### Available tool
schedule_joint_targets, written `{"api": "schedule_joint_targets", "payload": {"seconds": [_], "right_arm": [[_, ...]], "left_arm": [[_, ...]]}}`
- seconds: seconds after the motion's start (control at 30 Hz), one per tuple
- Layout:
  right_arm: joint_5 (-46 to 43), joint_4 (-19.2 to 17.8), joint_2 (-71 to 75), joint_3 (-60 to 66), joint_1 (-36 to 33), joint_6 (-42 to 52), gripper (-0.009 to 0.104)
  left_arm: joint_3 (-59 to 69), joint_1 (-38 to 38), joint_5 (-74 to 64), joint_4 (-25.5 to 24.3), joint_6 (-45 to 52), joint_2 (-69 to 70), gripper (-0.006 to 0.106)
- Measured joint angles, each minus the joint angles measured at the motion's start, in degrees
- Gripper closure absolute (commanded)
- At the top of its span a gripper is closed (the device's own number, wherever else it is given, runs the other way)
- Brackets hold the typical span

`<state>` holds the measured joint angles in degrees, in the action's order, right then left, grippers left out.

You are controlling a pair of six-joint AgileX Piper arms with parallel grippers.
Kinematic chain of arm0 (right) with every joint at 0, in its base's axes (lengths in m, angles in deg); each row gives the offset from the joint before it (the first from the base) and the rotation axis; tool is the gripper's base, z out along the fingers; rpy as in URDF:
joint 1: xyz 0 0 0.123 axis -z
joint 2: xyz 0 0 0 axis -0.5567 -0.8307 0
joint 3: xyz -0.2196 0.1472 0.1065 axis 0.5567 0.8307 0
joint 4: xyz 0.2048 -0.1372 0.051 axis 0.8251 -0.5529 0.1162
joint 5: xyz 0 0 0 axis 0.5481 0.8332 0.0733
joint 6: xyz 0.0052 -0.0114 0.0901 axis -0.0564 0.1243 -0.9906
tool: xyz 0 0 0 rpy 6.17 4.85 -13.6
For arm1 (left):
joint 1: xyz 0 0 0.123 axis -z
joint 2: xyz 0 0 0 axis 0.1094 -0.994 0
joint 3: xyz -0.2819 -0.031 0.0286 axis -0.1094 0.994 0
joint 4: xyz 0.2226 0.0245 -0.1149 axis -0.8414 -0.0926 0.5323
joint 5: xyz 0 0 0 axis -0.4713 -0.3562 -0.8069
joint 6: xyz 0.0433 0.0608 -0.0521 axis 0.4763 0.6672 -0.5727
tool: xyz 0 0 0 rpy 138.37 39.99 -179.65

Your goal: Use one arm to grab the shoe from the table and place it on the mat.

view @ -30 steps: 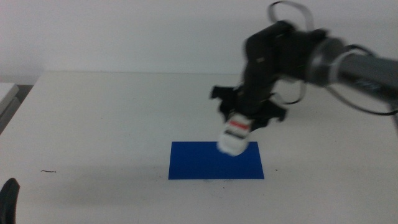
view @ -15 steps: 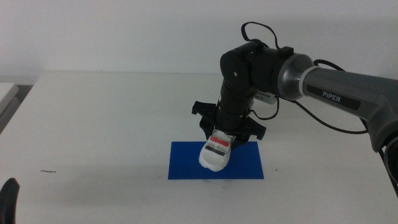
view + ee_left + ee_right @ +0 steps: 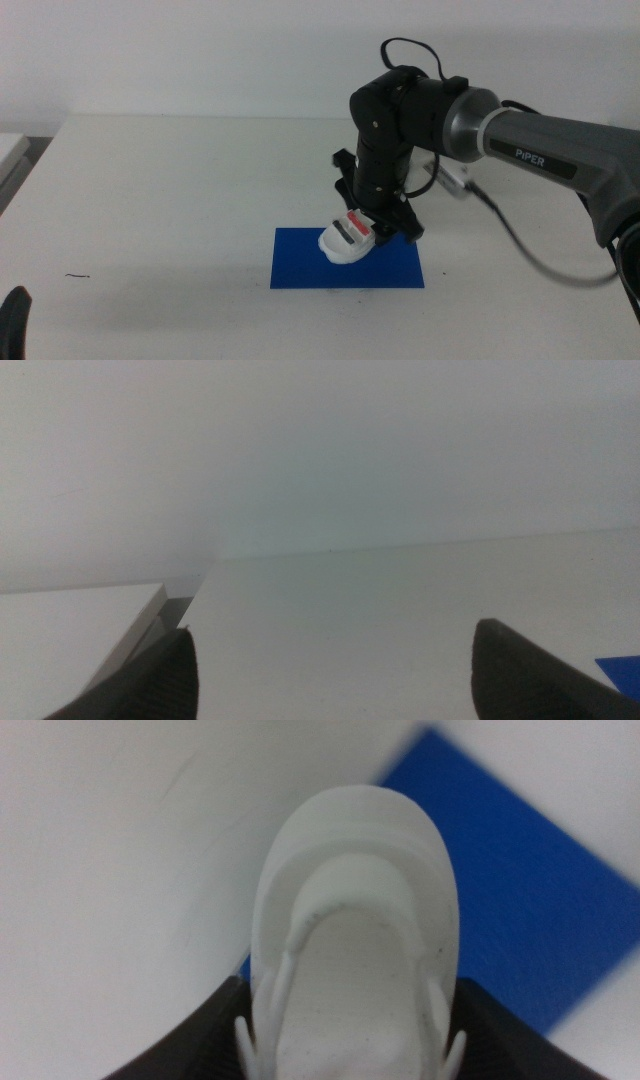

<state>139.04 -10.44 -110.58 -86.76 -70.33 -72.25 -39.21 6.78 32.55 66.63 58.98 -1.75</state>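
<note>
The small white shoe (image 3: 346, 240) with black and red straps is low over the middle of the dark blue mat (image 3: 300, 268); I cannot tell whether its sole touches the mat. My right gripper (image 3: 372, 226) reaches down from the right and is shut on the shoe. In the right wrist view the shoe's white toe (image 3: 350, 920) sticks out between the jaws of the right gripper (image 3: 345, 1055), with the mat (image 3: 520, 920) under and beside it. My left gripper (image 3: 335, 690) is open and empty, and it waits at the bottom left corner (image 3: 12, 312) of the middle view.
The white table (image 3: 160, 200) spreads around the mat. A small dark mark (image 3: 78, 275) lies near the front left. A white object's edge (image 3: 10, 150) shows at the far left. A corner of the mat (image 3: 622, 668) shows in the left wrist view.
My right arm moved left and down with the shoe. The shoe went from above the mat's right part to low over its middle, and the gripper turned.
</note>
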Motion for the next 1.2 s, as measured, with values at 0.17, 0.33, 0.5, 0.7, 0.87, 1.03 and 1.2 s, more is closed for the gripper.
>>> {"api": "schedule_joint_targets", "payload": {"seconds": [0.17, 0.33, 0.5, 0.7, 0.87, 1.03, 1.2], "right_arm": [[3.6, -3.5, 0.0, -0.6, -2.7, -25.6, 0.083], [3.6, -1.3, 0.0, -0.6, -2.5, -29.7, 0.083], [2.7, 0.8, -0.1, -0.6, -2.3, -29.8, 0.083], [0.6, 1.1, -0.3, -0.6, -2.3, -29.8, 0.083], [-0.2, 1.2, -1.3, -0.6, -2.3, -29.8, 0.083], [-1.0, 2.2, -3.1, -0.6, -2.3, -29.8, 0.076], [-1.4, 2.5, -3.5, -0.6, -2.3, -29.8, 0.042]], "left_arm": [[0.0, 0.0, 0.0, 0.0, 0.0, 0.0, 0.007], [0.0, 0.0, 0.0, 0.0, 0.0, 0.0, 0.007], [0.0, 0.0, 0.0, 0.0, 0.0, 0.0, 0.007], [0.0, 0.0, 0.0, 0.0, 0.0, 0.0, 0.007], [0.0, 0.0, 0.0, 0.0, 0.0, 0.0, 0.007], [0.0, 0.0, 0.0, 0.0, 0.0, 0.0, 0.007], [0.0, 0.0, 0.0, 0.0, 0.0, 0.0, 0.007]]}}
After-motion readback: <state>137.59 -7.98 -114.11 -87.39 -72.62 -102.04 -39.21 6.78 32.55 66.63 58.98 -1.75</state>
